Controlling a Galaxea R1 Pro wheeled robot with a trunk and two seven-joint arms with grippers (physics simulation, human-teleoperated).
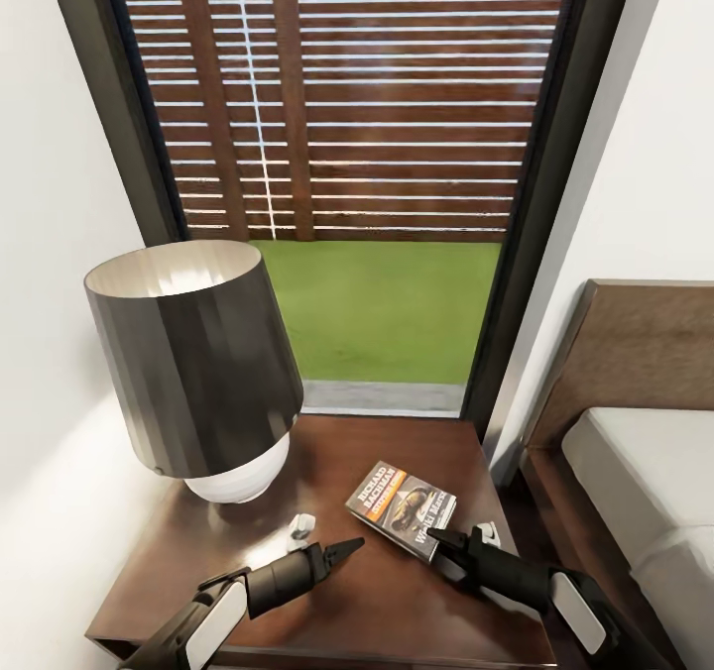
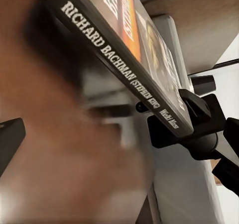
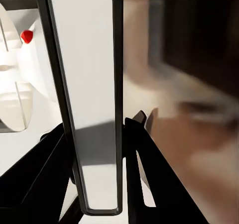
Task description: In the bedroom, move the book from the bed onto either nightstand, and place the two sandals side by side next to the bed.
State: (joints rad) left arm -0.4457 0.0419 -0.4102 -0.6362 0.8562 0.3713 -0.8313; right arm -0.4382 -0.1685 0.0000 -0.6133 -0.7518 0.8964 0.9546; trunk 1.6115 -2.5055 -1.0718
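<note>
The book (image 1: 400, 507) hangs tilted just over the dark wooden nightstand (image 1: 337, 611), orange band and "Richard Bachman" facing up. My right gripper (image 1: 443, 541) is shut on its near edge. The left wrist view shows the book's spine (image 2: 119, 59) with the right gripper (image 2: 185, 120) clamped on its corner. In the right wrist view the book (image 3: 89, 74) stands edge-on between the black fingers (image 3: 144, 154). My left gripper (image 1: 345, 549) hovers open and empty over the nightstand top, a little left of the book. The bed (image 1: 645, 452) lies to the right. The sandals are out of view.
A big dark-shaded lamp (image 1: 193, 373) with a white base fills the nightstand's back left. Two small white objects (image 1: 300, 526) lie on the top near the grippers. Behind is a tall dark-framed window (image 1: 377, 155); white walls stand on both sides.
</note>
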